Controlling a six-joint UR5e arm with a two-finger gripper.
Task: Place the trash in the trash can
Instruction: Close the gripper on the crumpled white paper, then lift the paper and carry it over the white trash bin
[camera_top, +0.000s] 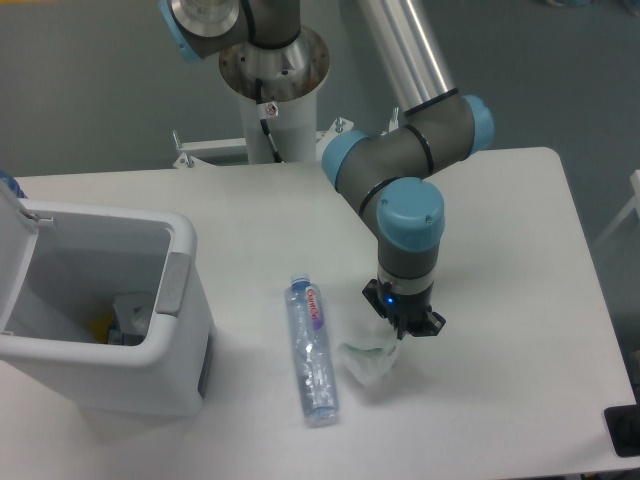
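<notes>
Since the water bottle (311, 354) lies flat on the table (520, 300) nearest the camera, its blue cap pointing away from us, we take it as the piece left for a later pass, nudged to the left at its bottom end and a little apart from the arm's work. Just to its right sits the white packet (366, 358), crumpled and partly lifted at its upper edge, and the gripper (403, 325) comes straight down onto that edge from above, which we judge suits a thin, limp thing that offers no side to grasp. Its fingers look drawn close together at the packet's top, pinching the material between them. To the left, the trash can (180, 300) stands with its lid (12, 250) swung back, so the opening faces up and is ready to receive a drop; some items show dimly inside, too small to name. The bin's left side and lid are cut off by the frame edge. Farther back, the arm's base post (275, 100) rises beyond the table.
</notes>
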